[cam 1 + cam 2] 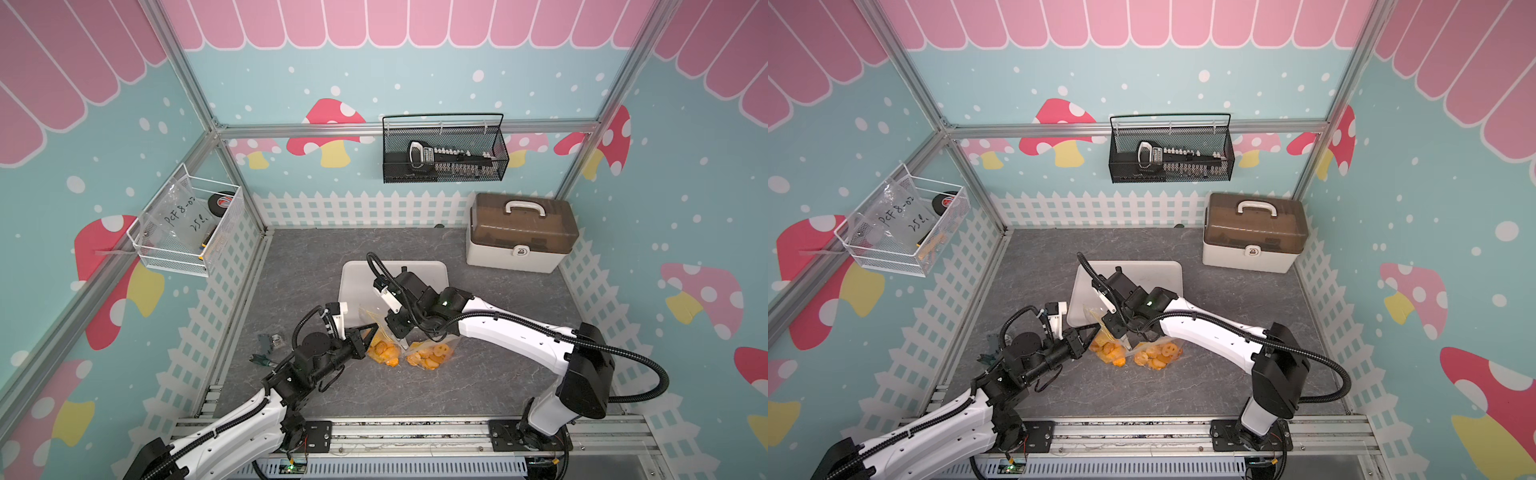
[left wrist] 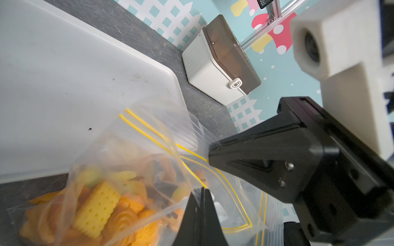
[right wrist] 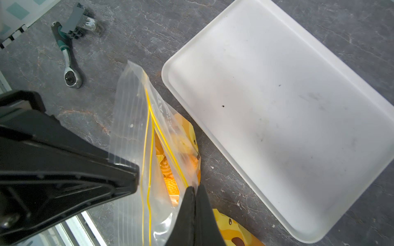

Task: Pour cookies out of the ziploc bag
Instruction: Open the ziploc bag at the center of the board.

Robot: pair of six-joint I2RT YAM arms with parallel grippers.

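At tray (image 1: 357, 274) six o'clock: bag (image 1: 442, 345) of cookies (image 1: 430, 355) resting on table (image 1: 478, 374) | left claw (image 1: 374, 329), right claw (image 1: 402, 344) each pinch its mouth | step: opening | next: you lift, tip toward twelve

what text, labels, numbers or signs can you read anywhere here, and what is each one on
"PCF8-02": handwritten on the clear plastic bag in the white wire basket.
"25" plus a mark I cannot make out: below it, same bag.
Padlock sign, no words: on the latch of the storage box.
Print on the ziploc bag: blurred, unreadable.
Label on the tool in the black mesh basket: too small to read.
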